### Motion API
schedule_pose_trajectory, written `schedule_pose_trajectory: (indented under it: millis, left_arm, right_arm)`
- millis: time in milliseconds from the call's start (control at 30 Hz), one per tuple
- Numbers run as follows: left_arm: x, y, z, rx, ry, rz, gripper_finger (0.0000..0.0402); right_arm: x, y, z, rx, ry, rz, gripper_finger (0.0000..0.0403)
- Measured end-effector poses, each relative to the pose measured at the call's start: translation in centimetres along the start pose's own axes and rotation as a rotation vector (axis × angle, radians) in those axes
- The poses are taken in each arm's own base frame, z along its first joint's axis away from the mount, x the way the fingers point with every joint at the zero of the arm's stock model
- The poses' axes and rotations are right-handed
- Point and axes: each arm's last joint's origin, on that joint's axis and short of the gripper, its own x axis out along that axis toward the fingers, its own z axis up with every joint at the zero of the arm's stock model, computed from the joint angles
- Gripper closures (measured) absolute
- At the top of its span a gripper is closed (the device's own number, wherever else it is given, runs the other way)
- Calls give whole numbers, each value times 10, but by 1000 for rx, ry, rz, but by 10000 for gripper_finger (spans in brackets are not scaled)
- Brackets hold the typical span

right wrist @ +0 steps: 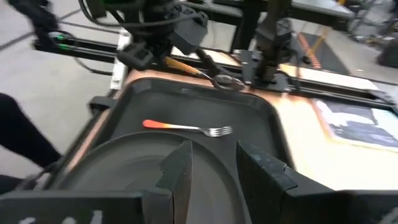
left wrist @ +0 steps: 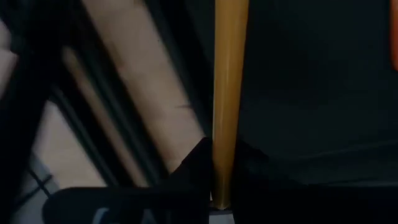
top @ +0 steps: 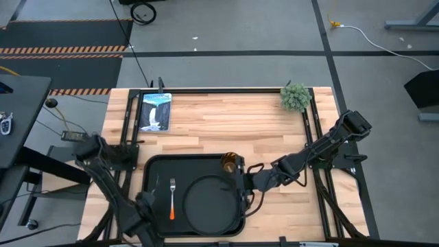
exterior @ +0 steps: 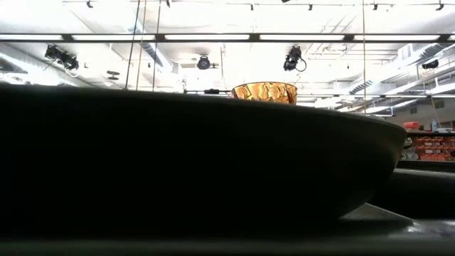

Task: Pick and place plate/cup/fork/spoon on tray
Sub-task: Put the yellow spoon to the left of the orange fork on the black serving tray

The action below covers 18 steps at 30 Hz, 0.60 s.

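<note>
Jaws clamped the spoon [right wrist: 205,71] above the tray's [top: 152,206] left rim.
Right gripper [right wrist: 211,163] straddled the plate's [top: 209,206] rim, jaws parted; spoon should land beside the fork [top: 172,197].

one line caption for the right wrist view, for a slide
Right gripper open over the plate; fork on tray; left gripper holds spoon.

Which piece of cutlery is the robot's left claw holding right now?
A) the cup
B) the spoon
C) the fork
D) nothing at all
B: the left gripper is closed on the yellow-orange handle of the spoon, held just past the edge of the tray, while the fork lies flat on the tray beside the plate and the cup stands on the tray's far edge.
</note>
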Motion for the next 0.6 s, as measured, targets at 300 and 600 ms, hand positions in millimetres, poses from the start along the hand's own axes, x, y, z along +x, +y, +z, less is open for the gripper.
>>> schedule_pose_trajectory:
  millis: [300,600]
  left_arm:
    - [23,-48,-2,-39,-25,54,365]
    - [35,-60,6,-70,7,112,364]
  right_arm:
    - [-5,14,-3,-26,21,90,273]
    - [-11,25,-5,-45,36,123,273]
